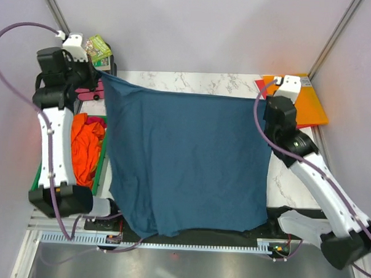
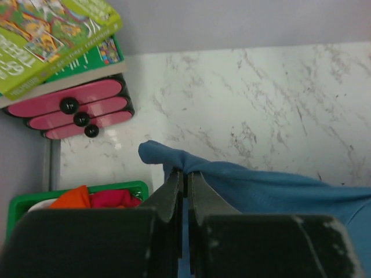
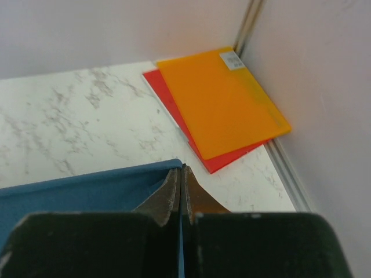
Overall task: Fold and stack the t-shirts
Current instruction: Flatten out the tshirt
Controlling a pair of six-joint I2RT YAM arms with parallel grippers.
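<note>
The dark teal t-shirt (image 1: 184,163) is hanging spread out between the two arms, its top edge pulled taut above the far part of the marble bench (image 2: 261,104). Its lower edge is drooping over the arm bases at the near side. The cloth is hiding most of the bench in the top view, and no sleeves or collar can be made out.

The left hand (image 2: 185,174) is pinching one upper corner of the shirt, with its fingers pressed nearly together and a small bunch of cloth poking out beyond the tips. The right hand (image 3: 181,169) is pinching the other upper corner in the same way, fingers tight on the fabric. In the top view both sets of fingertips are too small to read.

Orange t-shirts (image 1: 86,147) are lying crumpled in a green bin (image 1: 102,166) under the left arm, which is partly covering them; how many there are cannot be told.

An orange folder (image 3: 220,101) is lying on a red folder (image 3: 175,113) in the far right corner. Books (image 2: 58,35) are sitting on pink objects (image 2: 75,107) in the far left corner, cut off by the frame.
</note>
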